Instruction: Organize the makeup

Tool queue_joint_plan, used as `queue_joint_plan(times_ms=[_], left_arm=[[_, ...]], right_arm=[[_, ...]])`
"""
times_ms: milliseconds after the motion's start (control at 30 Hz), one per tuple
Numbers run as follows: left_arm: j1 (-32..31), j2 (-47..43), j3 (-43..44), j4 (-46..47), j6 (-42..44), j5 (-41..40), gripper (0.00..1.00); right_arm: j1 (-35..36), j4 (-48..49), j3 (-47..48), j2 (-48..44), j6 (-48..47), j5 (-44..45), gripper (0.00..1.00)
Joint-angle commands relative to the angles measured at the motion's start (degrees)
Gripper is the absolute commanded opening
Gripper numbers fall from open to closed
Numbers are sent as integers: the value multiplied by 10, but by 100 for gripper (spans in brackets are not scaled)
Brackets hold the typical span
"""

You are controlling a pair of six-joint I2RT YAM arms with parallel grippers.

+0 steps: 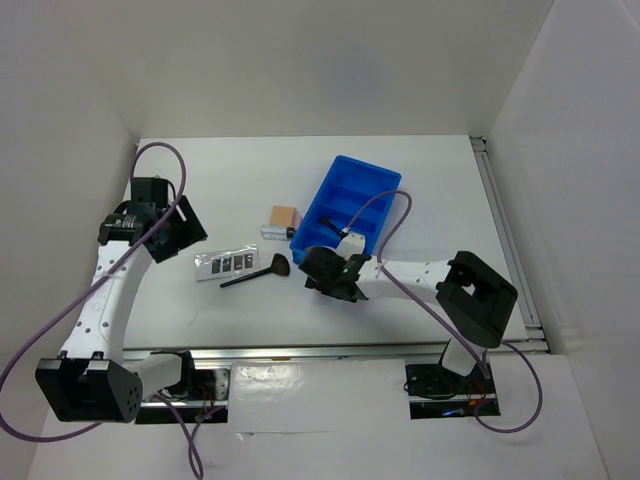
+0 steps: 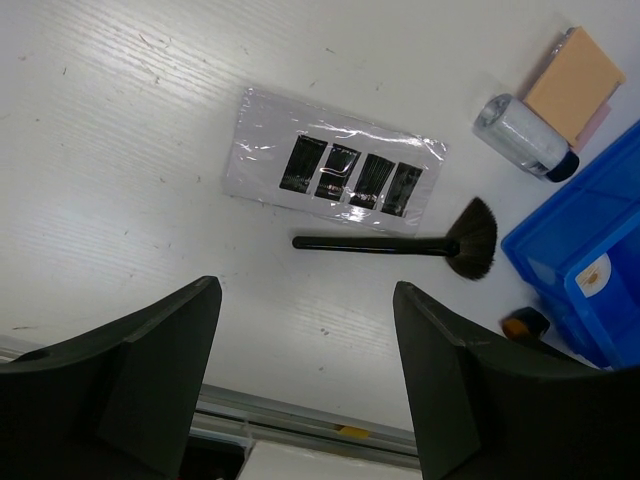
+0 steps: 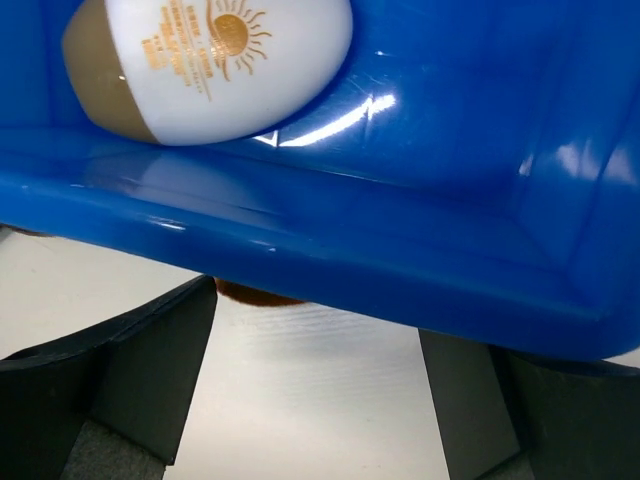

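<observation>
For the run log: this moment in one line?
left gripper open, empty | right gripper open, at blue bin | white sunscreen bottle in bin | palette, fan brush, silver tube, tan pad on table

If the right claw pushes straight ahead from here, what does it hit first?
Most likely the near outer wall of the blue bin, which fills the view just beyond the open right claw. The white oval bottle lies inside, behind that wall. How near is hard to tell.

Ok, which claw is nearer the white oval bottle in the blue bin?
Right. The right claw is just outside the blue bin wall, beside the white oval bottle; the left claw is far off, beyond the palette strip and brush.
</observation>
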Motion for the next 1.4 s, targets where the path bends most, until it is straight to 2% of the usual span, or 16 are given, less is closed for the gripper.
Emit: queue_joint_plan(times_ms=[0, 267, 567, 767, 1167, 1367], left_arm=[[-2, 4, 12, 13, 16, -8, 83], [-2, 9, 12, 13, 16, -8, 83], [-7, 10, 12, 13, 16, -8, 83], [-7, 15, 12, 13, 16, -13, 83], [-7, 15, 12, 13, 16, -13, 83], [-7, 15, 12, 13, 16, -19, 83]], right_arm=[[1, 79, -9, -23, -16, 38, 87], [7, 99, 8, 2, -46, 38, 84], [29, -16, 108, 78, -24, 77, 79], [29, -60, 135, 106, -7, 83, 78], [34, -74, 181, 153, -31, 88, 75], [34, -79, 193, 165, -37, 88, 65]])
